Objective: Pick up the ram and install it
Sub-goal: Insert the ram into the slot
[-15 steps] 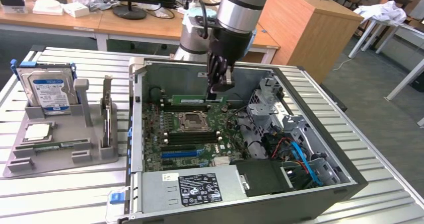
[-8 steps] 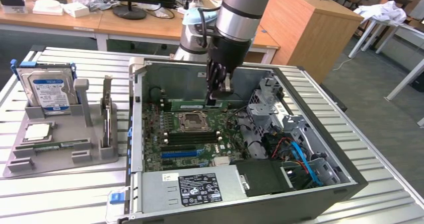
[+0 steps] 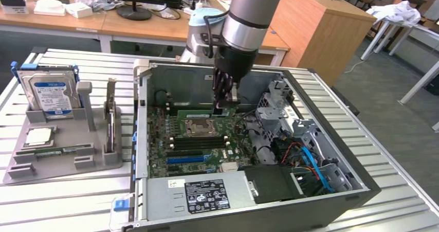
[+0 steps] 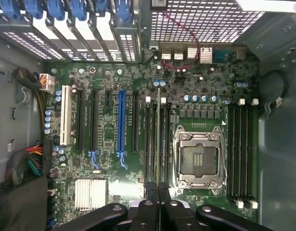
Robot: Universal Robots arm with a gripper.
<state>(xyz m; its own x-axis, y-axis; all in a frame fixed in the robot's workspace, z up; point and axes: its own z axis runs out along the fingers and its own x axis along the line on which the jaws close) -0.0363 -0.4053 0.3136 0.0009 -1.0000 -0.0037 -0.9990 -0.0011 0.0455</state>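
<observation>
An office of wooden desks and monitors lies behind a slatted metal desk point(image 3: 69, 201). Far off to the exterior view's left of the hand point(image 3: 219, 109), a grey tray point(image 3: 61, 166) carries a hard drive point(image 3: 51, 95) and a CPU chip point(image 3: 39, 136). The hand is sunk into the open computer case point(image 3: 357, 188), clenched on the ram point(image 4: 158, 134). The ram runs edge-on straight out from the fingertips, low over the memory slots point(image 4: 149, 139), with the empty CPU socket point(image 4: 197, 156) just beside it. The stick looks light, thin and stiff, but brittle if bent. It is best pinched across its flat faces near the middle of the upper edge, well away from the contacts.
</observation>
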